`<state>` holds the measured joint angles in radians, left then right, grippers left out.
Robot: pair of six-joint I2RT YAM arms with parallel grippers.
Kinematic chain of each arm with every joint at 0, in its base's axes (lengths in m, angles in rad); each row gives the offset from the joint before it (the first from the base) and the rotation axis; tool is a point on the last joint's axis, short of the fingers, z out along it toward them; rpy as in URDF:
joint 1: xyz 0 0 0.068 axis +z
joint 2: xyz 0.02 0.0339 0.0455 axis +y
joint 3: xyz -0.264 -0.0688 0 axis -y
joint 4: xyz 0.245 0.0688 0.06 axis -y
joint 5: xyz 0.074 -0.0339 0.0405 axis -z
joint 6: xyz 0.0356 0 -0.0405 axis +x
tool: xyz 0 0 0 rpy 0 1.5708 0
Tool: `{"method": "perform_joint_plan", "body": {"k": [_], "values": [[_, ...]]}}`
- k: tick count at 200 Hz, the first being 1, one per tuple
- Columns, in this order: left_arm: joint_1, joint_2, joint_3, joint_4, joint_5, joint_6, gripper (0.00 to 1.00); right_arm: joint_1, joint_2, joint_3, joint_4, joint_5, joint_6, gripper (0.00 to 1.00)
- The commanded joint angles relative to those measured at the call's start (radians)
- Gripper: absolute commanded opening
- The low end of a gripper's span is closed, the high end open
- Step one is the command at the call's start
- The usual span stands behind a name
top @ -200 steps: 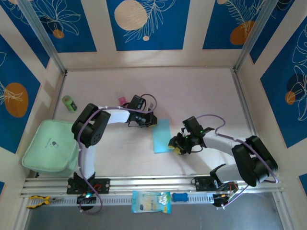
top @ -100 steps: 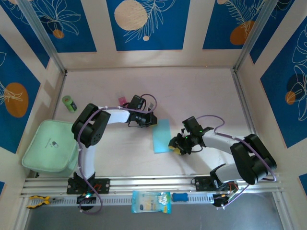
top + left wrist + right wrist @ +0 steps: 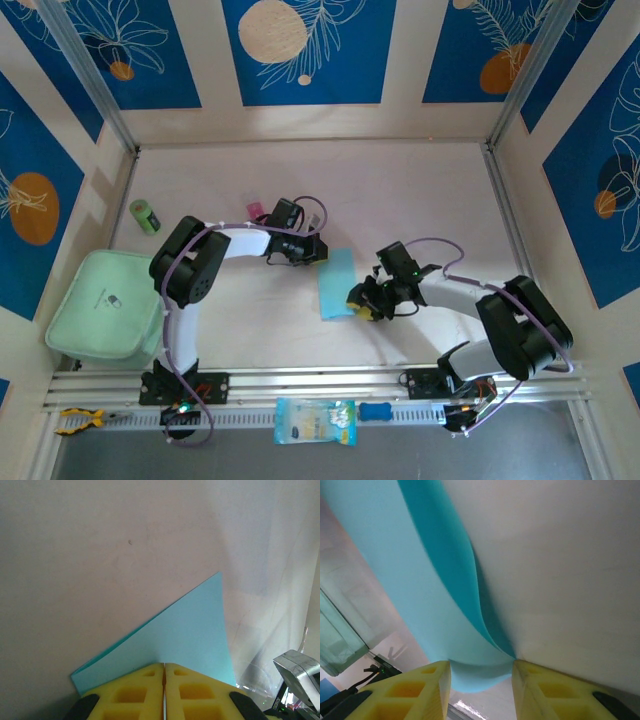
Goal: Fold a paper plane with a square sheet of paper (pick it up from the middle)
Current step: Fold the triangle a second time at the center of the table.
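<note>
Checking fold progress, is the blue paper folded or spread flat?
Folded: the paper is a doubled rectangle, with two layers showing at its edge in the left wrist view.

This is a lab robot test cell: a pale table [image 3: 420, 190] is boxed in by wall panels [image 3: 340, 60] printed with blue leaf patterns at 9, 12 and 3 o'clock. An aluminium rail [image 3: 320, 382] at 6 o'clock carries two robot arm bases.

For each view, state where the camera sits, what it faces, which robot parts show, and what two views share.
Top external: overhead behind the robot, looking down; both arms, folded light cyan-blue paper sheet.
Left wrist: on left arm, facing sheet; shut left end effector.
Right wrist: on right arm, facing sheet; open right end effector.
Both wrist views share the sheet.
</note>
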<state>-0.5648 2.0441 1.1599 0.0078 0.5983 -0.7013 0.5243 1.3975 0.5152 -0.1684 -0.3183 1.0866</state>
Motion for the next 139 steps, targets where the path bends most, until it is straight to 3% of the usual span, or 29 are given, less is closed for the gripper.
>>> {"method": "perform_joint_plan", "body": {"k": [1,139], "values": [[0.007,0.025,-0.035,-0.090,-0.031,0.000,0.10,0.007,0.002,0.019,0.035,-0.018,0.004,0.38],[0.008,0.026,-0.032,-0.095,-0.032,0.002,0.10,0.009,-0.092,0.022,-0.053,-0.011,-0.005,0.38]]}}
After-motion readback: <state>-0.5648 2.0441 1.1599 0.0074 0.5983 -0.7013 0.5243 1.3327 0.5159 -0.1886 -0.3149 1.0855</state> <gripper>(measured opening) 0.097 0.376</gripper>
